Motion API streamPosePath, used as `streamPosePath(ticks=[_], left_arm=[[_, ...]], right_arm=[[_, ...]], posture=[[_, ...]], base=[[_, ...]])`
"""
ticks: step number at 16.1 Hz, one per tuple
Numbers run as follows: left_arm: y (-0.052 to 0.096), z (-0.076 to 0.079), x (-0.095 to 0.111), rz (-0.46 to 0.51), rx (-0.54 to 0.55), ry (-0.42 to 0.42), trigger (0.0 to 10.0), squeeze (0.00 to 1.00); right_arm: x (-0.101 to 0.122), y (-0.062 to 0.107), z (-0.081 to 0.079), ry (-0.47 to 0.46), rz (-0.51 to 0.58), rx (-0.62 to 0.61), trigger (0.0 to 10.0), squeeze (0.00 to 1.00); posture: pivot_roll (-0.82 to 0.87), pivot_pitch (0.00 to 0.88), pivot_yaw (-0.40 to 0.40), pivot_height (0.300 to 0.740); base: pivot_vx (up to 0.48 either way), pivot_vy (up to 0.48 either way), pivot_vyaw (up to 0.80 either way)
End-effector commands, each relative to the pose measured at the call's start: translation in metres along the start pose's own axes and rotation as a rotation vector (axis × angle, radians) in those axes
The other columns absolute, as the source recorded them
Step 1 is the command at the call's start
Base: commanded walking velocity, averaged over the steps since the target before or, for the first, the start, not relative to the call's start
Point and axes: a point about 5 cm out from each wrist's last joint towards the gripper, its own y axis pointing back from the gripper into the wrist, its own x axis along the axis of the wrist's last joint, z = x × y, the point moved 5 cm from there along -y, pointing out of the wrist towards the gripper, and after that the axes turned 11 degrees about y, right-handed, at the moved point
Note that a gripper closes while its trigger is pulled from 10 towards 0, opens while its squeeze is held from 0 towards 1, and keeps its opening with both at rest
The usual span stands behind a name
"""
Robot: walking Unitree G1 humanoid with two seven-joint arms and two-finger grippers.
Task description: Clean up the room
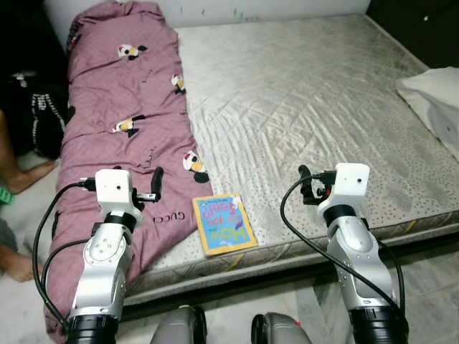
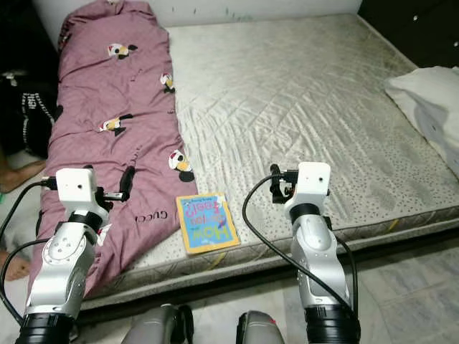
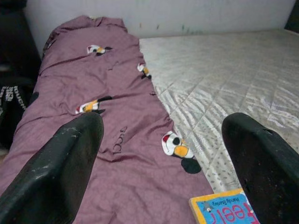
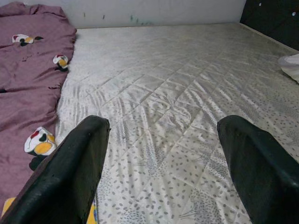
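Bare quilted mattress (image 1: 323, 100) seen from the robot's head, with both silver arms raised at its near edge. A mauve blanket (image 1: 122, 107) (printed with small cartoon ducks and dark lettering) lies lengthwise along the mattress's left side and spills over the near edge toward the floor. A blue-and-yellow book (image 1: 223, 223) rests flat on the mattress at the near edge, just beside the blanket's right border and between the two arms. The left hand (image 3: 159, 154) hovers above the blanket's lower part, its two black fingers (image 3: 60, 163) spread wide and holding nothing; the book's corner shows between them in the left wrist view. The right hand (image 4: 163, 158) hovers over bare mattress to the right of the book, fingers likewise spread and empty. A white pillow (image 1: 437, 100) lies at the mattress's right edge. A person's bare foot (image 1: 29, 175) rests on the floor left of the bed.
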Motion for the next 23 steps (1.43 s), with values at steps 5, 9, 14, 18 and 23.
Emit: streamPosePath(ticks=[5, 9, 14, 18, 23], left_arm=[[0.004, -0.003, -0.005, -0.037, 0.027, -0.001, 10.0, 0.00], [0.006, -0.009, -0.011, -0.065, 0.050, 0.000, 10.0, 0.00], [0.005, -0.006, -0.013, -0.083, 0.039, 0.023, 10.0, 0.00], [0.005, -0.005, -0.010, -0.064, 0.034, 0.012, 10.0, 0.00], [0.004, -0.005, -0.009, -0.057, 0.035, 0.020, 10.0, 0.00]], right_arm=[[-0.001, 0.001, 0.004, 0.001, -0.004, -0.013, 10.0, 0.00], [-0.005, 0.003, 0.003, -0.007, -0.018, -0.011, 10.0, 0.00], [-0.006, 0.003, 0.003, -0.012, -0.023, -0.013, 10.0, 0.00], [-0.006, 0.003, 0.003, -0.012, -0.021, -0.010, 10.0, 0.00], [-0.005, 0.001, 0.002, -0.016, -0.019, -0.012, 10.0, 0.00]], posture=[[-0.01, 0.133, -0.005, 0.740], [-0.01, 0.128, -0.003, 0.740], [-0.01, 0.125, -0.003, 0.740], [-0.01, 0.124, -0.004, 0.740], [-0.01, 0.133, -0.005, 0.740]], base=[[0.000, 0.000, 0.00], [0.000, 0.000, 0.00], [0.000, 0.192, -0.08], [0.000, 0.188, 0.00], [0.000, 0.000, 0.00]])
